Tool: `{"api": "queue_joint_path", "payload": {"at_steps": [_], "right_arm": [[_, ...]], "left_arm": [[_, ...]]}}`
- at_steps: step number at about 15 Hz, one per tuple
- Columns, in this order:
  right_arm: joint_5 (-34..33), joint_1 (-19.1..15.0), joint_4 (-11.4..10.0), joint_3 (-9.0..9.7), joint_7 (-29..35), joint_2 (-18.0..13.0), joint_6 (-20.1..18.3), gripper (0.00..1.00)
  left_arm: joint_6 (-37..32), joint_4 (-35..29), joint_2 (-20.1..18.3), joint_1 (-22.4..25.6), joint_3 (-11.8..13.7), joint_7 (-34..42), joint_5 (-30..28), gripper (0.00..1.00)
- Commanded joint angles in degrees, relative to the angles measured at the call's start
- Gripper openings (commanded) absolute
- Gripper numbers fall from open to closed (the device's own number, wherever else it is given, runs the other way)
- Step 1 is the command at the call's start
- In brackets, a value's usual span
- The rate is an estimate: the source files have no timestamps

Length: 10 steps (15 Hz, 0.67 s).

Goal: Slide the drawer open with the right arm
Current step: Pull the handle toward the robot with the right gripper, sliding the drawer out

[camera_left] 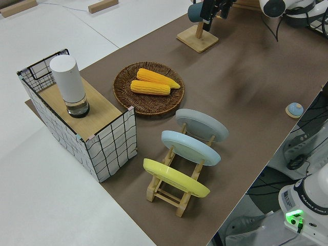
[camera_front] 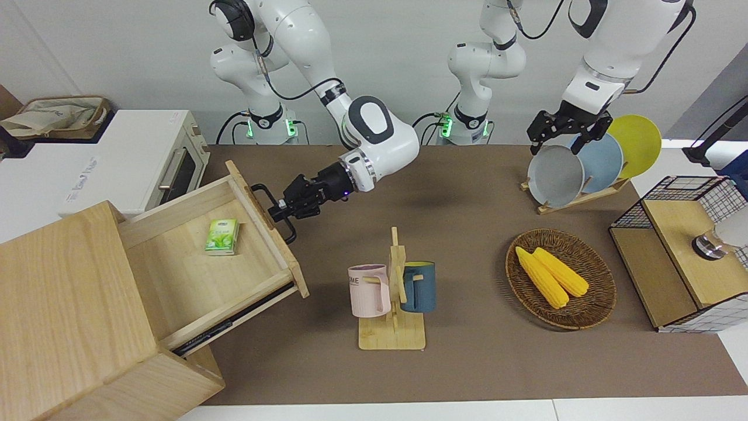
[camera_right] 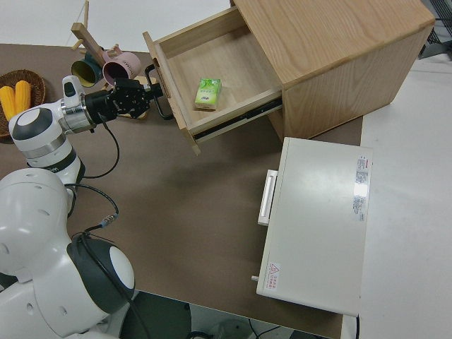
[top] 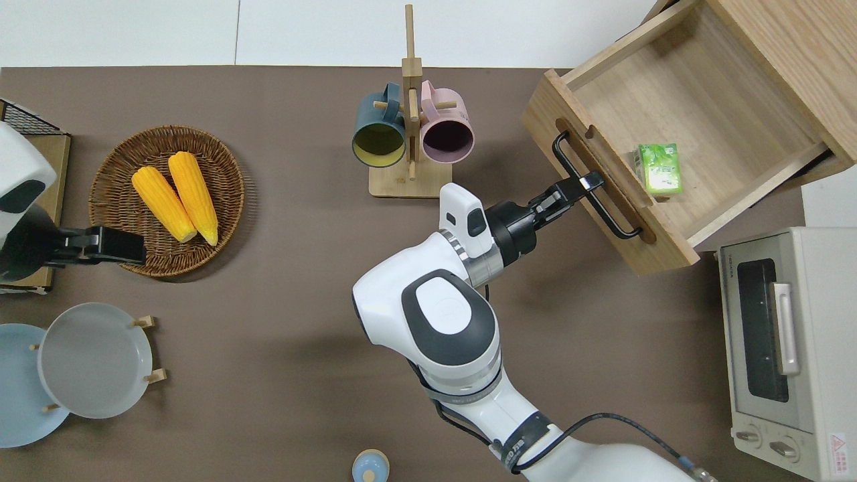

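The pale-wood drawer (camera_front: pixel 193 275) (top: pixel 723 134) (camera_right: pixel 233 67) stands pulled far out of the large wooden box (camera_front: pixel 64 316) (top: pixel 797 60) (camera_right: pixel 332 49) at the right arm's end of the table. A small green carton (camera_front: pixel 222 237) (top: pixel 659 169) (camera_right: pixel 207 94) lies in it. My right gripper (camera_front: pixel 281 207) (top: pixel 584 185) (camera_right: pixel 154 92) is shut on the black loop handle (camera_front: pixel 270 213) (top: pixel 592 184) (camera_right: pixel 161 92) on the drawer's front, its blue wrist light glowing. The left arm is parked.
A white toaster oven (camera_front: pixel 117 158) (top: pixel 790 348) stands nearer to the robots than the box. A mug rack (camera_front: pixel 394 292) (top: pixel 410 127) with a pink and a blue mug stands mid-table. A wicker basket with corn (camera_front: pixel 561 278), a plate rack (camera_front: pixel 584 169) and a wire-mesh cabinet (camera_front: pixel 684 251) fill the left arm's end.
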Motion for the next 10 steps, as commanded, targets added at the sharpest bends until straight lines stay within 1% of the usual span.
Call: {"api": "queue_joint_path", "payload": {"at_steps": [1, 3, 6, 8, 9, 10], "right_arm": [[-0.32, 1.14, 2.27, 1.74, -3.78, -0.80, -4.33, 0.000], [0.21, 1.40, 2.27, 1.83, -3.78, -0.80, -4.94, 0.000], [0.82, 1.49, 2.88, 2.88, -3.78, -0.72, -6.53, 0.000], [1.26, 2.19, 2.88, 2.88, -3.78, -0.72, -6.70, 0.000], [1.79, 2.20, 2.97, 2.88, -3.70, -0.72, -6.70, 0.023], [1.79, 2.20, 3.06, 2.80, -3.61, -0.72, -6.62, 0.114]], "left_arm": [[-0.82, 0.12, -0.48, -0.15, 0.17, -0.06, 0.73, 1.00], [-0.82, 0.12, -0.48, -0.15, 0.17, -0.06, 0.73, 1.00], [-0.73, 0.12, -0.48, -0.15, 0.17, -0.06, 0.73, 1.00], [-0.82, 0.12, -0.48, -0.15, 0.17, -0.06, 0.64, 1.00], [-0.74, 0.12, -0.48, -0.15, 0.17, -0.06, 0.73, 1.00], [-0.82, 0.12, -0.48, -0.15, 0.17, -0.06, 0.73, 1.00]]}}
